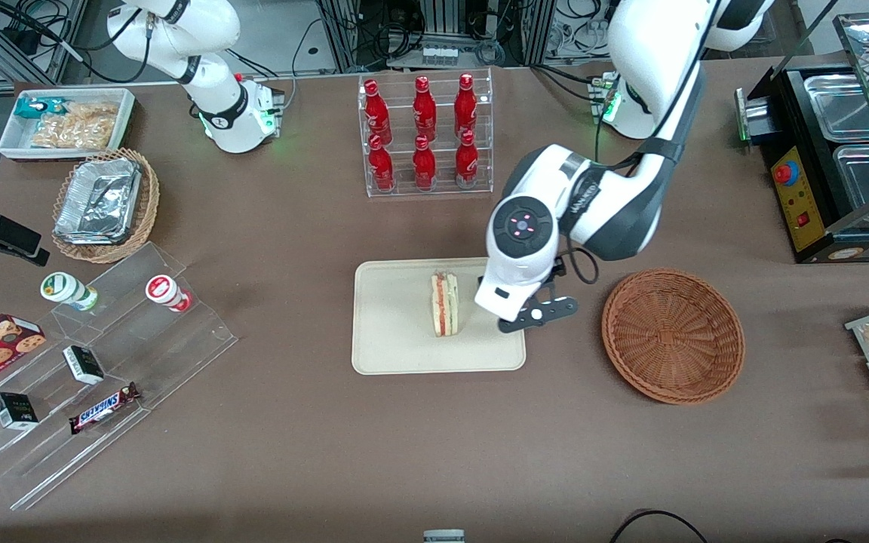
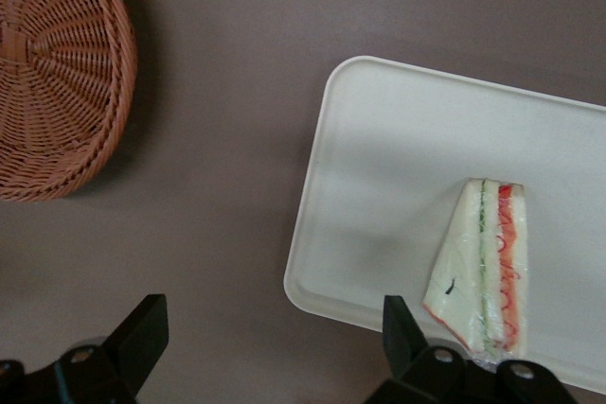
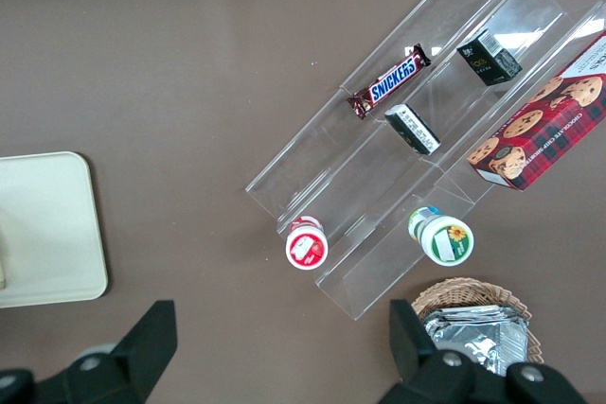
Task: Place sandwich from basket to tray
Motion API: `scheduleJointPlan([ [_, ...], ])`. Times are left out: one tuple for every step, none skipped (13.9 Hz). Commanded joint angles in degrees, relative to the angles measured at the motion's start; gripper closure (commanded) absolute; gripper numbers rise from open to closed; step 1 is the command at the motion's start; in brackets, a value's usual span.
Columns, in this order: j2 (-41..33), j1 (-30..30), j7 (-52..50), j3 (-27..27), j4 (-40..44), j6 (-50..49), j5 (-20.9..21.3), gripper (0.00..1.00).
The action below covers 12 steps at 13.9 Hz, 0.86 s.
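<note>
The sandwich [image 1: 444, 304] stands on its edge on the cream tray [image 1: 397, 332], with its red and green filling layers facing up. The round reddish-brown basket [image 1: 672, 335] lies empty beside the tray, toward the working arm's end of the table. My left gripper [image 1: 506, 305] hangs above the tray's edge nearest the basket, beside the sandwich and apart from it. In the left wrist view the gripper [image 2: 273, 314] is open and empty, over the tray's rim [image 2: 379, 186] and bare table, with the sandwich [image 2: 483, 267] just outside one finger and the basket [image 2: 47, 73] off to the side.
A clear rack of red bottles [image 1: 425, 134] stands farther from the camera than the tray. A stepped acrylic shelf [image 1: 95, 362] with snacks, a tan basket with foil [image 1: 105, 204] and a white bin [image 1: 65, 121] lie toward the parked arm's end. A black appliance [image 1: 834, 158] stands toward the working arm's end.
</note>
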Motion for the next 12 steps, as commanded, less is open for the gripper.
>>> scheduleJointPlan([
  [-6.1, 2.8, 3.7, -0.3, -5.5, -0.8, 0.1, 0.0],
  [-7.5, 3.9, 5.0, -0.3, -6.7, -1.6, 0.1, 0.0],
  [-9.0, 4.6, 6.1, -0.3, -8.4, -1.6, 0.1, 0.0],
  [-12.0, 6.6, 7.7, -0.5, -11.2, -1.1, 0.1, 0.0],
  [-14.3, 8.4, 9.8, -0.9, -13.4, -1.2, 0.1, 0.0],
  [-17.1, 11.2, 12.7, -3.1, -15.6, -1.5, 0.1, 0.0],
  [-19.4, 14.6, 15.0, -5.5, -17.7, -1.6, 0.1, 0.0],
  [-21.4, 17.9, 18.1, -7.4, -19.0, -2.0, 0.1, 0.0],
  [-23.1, 19.9, 21.5, -8.0, -20.1, -2.8, 0.1, 0.0],
  [-24.4, 21.9, 26.0, -8.5, -20.7, -4.1, 0.1, 0.0],
  [-25.5, 23.8, 29.9, -8.8, -20.8, -5.6, 0.1, 0.0],
  [-26.8, 25.5, 33.6, -8.9, -20.8, -6.9, 0.1, 0.0],
])
